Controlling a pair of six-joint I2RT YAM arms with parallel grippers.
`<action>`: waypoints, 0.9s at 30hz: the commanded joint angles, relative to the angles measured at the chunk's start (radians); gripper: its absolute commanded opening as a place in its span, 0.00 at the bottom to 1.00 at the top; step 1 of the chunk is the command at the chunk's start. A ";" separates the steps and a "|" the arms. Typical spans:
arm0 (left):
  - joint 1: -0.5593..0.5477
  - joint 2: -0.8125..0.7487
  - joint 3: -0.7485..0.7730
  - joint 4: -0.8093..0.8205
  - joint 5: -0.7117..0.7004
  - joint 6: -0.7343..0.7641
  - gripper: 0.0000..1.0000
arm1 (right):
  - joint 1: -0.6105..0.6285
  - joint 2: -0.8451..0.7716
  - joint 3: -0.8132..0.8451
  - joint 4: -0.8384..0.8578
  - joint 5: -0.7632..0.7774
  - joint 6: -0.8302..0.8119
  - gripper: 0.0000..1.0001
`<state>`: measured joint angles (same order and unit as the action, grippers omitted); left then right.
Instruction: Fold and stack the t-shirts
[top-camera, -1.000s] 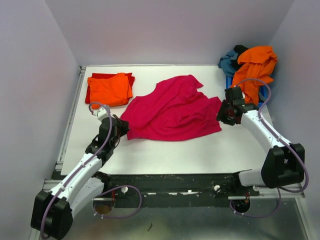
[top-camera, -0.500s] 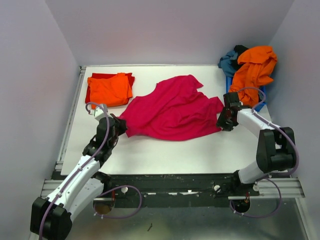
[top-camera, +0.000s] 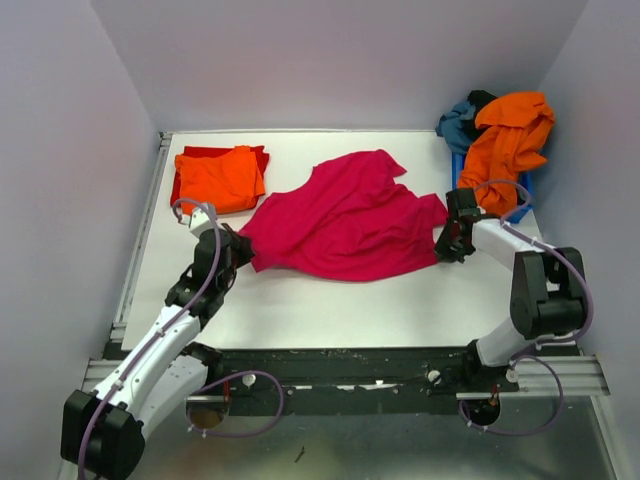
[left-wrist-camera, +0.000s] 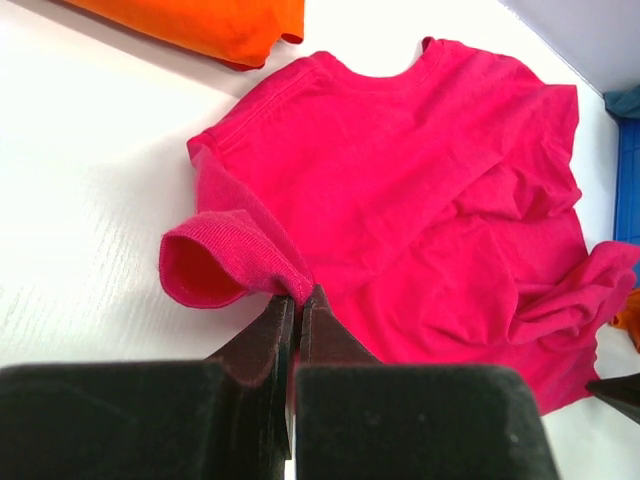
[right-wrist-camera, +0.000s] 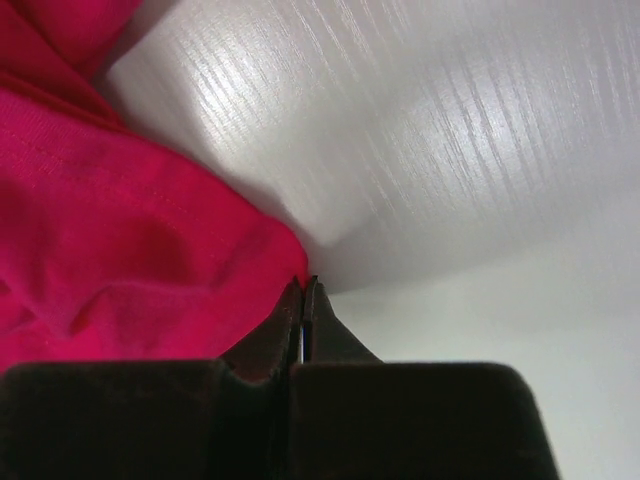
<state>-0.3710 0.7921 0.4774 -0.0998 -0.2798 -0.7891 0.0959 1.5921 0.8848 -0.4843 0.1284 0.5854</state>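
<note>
Overhead view, clock directions read on the table (top-camera: 350, 300).

- The pink t-shirt (top-camera: 345, 215) lies spread and rumpled at the centre. Its neck points to 10 o'clock.
- The left gripper (top-camera: 243, 255) sits at the shirt's 8 o'clock edge. In the left wrist view its jaws are pinched tight on the sleeve (left-wrist-camera: 225, 260), and the cuff rolls open just beside the fingertips (left-wrist-camera: 280, 315).
- The right gripper (top-camera: 440, 245) sits at the shirt's 4 o'clock corner, low on the table. In the right wrist view its jaws are closed to a hairline and the tips meet the cloth's corner. I cannot tell whether any fabric is caught between them.
- At 10 o'clock a folded orange t-shirt (top-camera: 218, 178) rests on a red t-shirt (top-camera: 200, 153), whose edge shows behind it.
- At 2 o'clock there is a heap: a loose orange t-shirt (top-camera: 510, 140) draped over a blue bin (top-camera: 525, 185), with a teal t-shirt (top-camera: 458, 122) and a black t-shirt (top-camera: 482, 98) behind it.
</note>
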 joint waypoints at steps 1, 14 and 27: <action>-0.005 0.027 0.073 -0.017 -0.038 0.039 0.00 | -0.007 -0.102 -0.024 0.029 0.022 0.031 0.01; 0.009 0.317 0.790 -0.254 -0.125 0.220 0.00 | -0.015 -0.414 0.561 -0.250 0.034 -0.074 0.01; 0.017 0.313 1.411 -0.304 -0.055 0.464 0.00 | -0.032 -0.539 1.071 -0.323 -0.114 -0.148 0.01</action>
<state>-0.3595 1.2800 1.8732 -0.4618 -0.3656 -0.4328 0.0704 1.2015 2.0064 -0.8131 0.0784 0.4850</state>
